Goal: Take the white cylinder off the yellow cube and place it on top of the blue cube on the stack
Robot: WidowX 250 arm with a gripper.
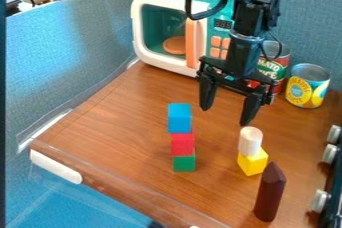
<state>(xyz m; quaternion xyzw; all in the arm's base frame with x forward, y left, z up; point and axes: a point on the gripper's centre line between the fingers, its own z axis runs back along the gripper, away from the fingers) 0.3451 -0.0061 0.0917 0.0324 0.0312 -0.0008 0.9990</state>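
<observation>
You have the black gripper (226,116) hanging over the work surface from the top of the view, its two fingers pointing down and spread wide apart. Below it, you see two small stacks standing on the brown wooden table (120,122). The stack toward the left of the view has a blue block (180,117) on top, a red block (182,144) in the middle and a green block (184,163) at the bottom; in your view the blue block sits just below and left of the left-hand fingertip. The other stack is a white cylinder (250,141) upright on a yellow block (253,162), and you see the cylinder's top just below the right-hand fingertip. How high the fingertips are above either stack, you cannot tell from this angle. A dark maroon pointed piece (270,192) stands upright in front of the yellow block, toward the bottom of your view. Behind the gripper, you have a toy microwave (160,19) with a teal body, a white door frame and an orange handle. Right of it stand a red tomato can (283,64) and, beside that, a yellow-labelled can (309,86). Silver knobs (320,200) line the right edge of your view
</observation>
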